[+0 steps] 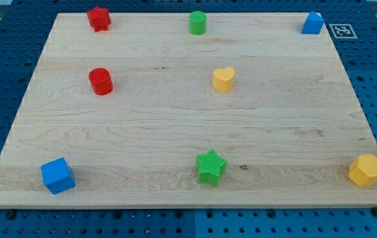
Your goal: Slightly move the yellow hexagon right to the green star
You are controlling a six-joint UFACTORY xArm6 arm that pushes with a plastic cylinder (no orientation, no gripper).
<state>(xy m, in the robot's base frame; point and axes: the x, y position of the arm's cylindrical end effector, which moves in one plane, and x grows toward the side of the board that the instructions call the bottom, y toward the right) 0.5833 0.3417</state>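
A wooden board (175,125) lies flat and holds eight small blocks. Along the view's top sit a red star (98,18) at the left, a green cylinder (198,22) in the middle and a blue block (313,23) at the right. Lower down, a red cylinder (100,81) stands on the left and a yellow heart (223,79) near the middle. Along the view's bottom sit a blue cube (57,175) at the left, a green star (210,166) in the middle and a yellow hexagon (366,170) at the right corner. All the blocks are well apart. My tip does not show.
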